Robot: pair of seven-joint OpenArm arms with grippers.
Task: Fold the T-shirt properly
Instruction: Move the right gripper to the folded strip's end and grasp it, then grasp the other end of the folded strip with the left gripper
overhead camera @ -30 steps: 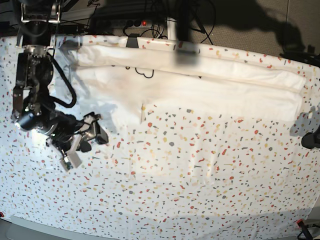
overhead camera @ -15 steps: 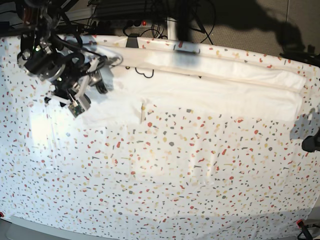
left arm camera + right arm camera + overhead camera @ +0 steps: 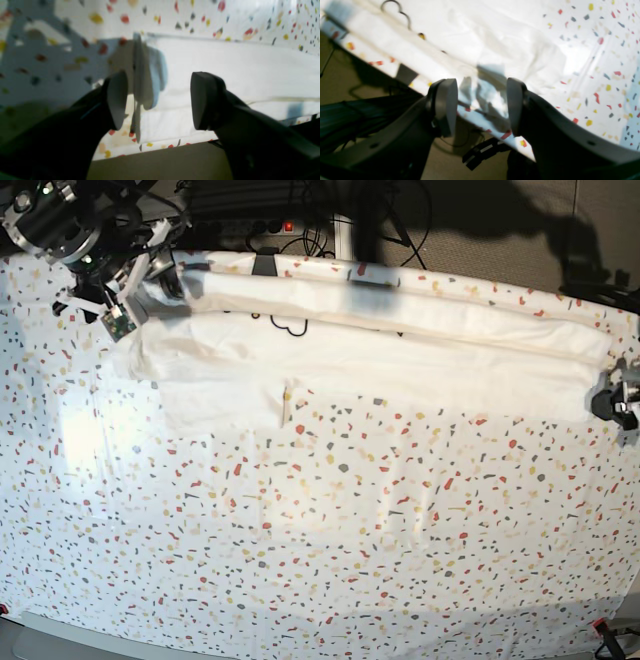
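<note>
Item: T-shirt (image 3: pixel 400 345), white, laid as a long narrow band across the upper part of the base view, on the speckled table cover (image 3: pixel 330 540). Its long axis runs left to right, tilting slightly downward toward the right edge. Dark print outline shows near the upper left of the band; a small tag (image 3: pixel 287 402) sits at its lower edge, left of centre. One sleeve or flap spreads out at the left end.

Item: right gripper (image 3: pixel 135 280), upper left of the base view, at the shirt's left end. In its wrist view the claw (image 3: pixel 482 105) stands partly apart, with rumpled white cloth and the table edge seen between the fingers; nothing is pinched (contact with the fabric cannot be told).

Item: left gripper (image 3: pixel 615 395), far right edge of the base view, just beside the shirt's right end. In its wrist view the claw (image 3: pixel 158 100) is partly open, with pale cloth seen between the fingers; the folded cloth lies beyond it, its edge running across the frame.

Relation governing the coming move: each arm sits at one end of the band, so the likely next fold brings the ends together along the long axis. Each end belongs to its nearer arm.
</note>
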